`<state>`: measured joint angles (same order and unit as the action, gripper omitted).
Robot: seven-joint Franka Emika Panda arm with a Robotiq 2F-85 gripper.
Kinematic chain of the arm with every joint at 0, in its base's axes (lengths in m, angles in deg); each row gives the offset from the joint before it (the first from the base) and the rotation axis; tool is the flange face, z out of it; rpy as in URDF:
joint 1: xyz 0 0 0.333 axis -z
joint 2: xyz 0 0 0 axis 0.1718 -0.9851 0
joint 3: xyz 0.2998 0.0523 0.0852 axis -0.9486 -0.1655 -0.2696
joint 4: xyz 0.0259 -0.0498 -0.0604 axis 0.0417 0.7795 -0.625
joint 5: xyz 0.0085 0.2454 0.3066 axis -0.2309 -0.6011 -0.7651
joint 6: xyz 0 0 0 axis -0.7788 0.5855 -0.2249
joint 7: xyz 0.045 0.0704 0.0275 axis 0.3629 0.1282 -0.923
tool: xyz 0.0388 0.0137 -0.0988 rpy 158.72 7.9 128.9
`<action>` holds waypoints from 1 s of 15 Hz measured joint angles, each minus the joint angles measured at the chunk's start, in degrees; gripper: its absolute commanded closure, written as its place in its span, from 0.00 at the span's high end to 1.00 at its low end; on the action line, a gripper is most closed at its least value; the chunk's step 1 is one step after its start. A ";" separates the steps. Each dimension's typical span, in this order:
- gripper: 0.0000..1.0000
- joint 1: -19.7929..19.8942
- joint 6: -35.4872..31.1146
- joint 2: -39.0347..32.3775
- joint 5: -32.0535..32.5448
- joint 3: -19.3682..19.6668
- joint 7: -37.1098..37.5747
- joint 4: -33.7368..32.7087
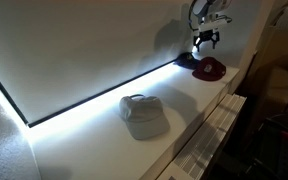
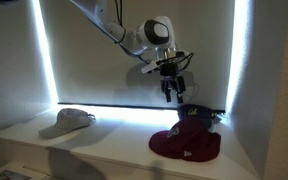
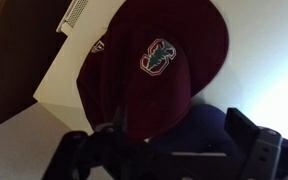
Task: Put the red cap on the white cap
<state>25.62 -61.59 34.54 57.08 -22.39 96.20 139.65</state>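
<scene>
Hovers above the red cap (image 2: pixel 187 147), end effector (image 2: pixel 173 96) spread and empty, ready to grab; well apart from the white cap (image 2: pixel 74 120).

Open shelf (image 2: pixel 124 135) lies between white cap (image 2: pixel 72 120) and red cap (image 2: pixel 184 146); a dark cap (image 2: pixel 199 117) crowds the latter.

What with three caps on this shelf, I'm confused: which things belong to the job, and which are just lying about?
Part of the job:
- red cap
- white cap, off on its own
- hand, open, hovering over the red cap

Just lying about:
- dark navy cap, right beside the red cap
</scene>
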 measured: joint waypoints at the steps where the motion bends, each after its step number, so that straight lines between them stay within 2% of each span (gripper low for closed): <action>1: 1.00 0.00 0.18 -0.54 0.00 0.10 0.13 -0.61; 4: 1.00 -0.05 1.06 -0.48 0.00 0.18 1.21 -1.77; 7: 1.00 0.00 -0.76 -2.73 -0.80 0.79 10.74 -2.30; 11: 1.00 0.83 -0.90 -9.83 -0.87 3.26 21.67 -6.13; 15: 1.00 1.09 -0.71 -11.23 -0.93 3.40 23.31 -8.07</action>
<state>26.71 -62.30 23.31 56.15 -18.99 119.51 131.58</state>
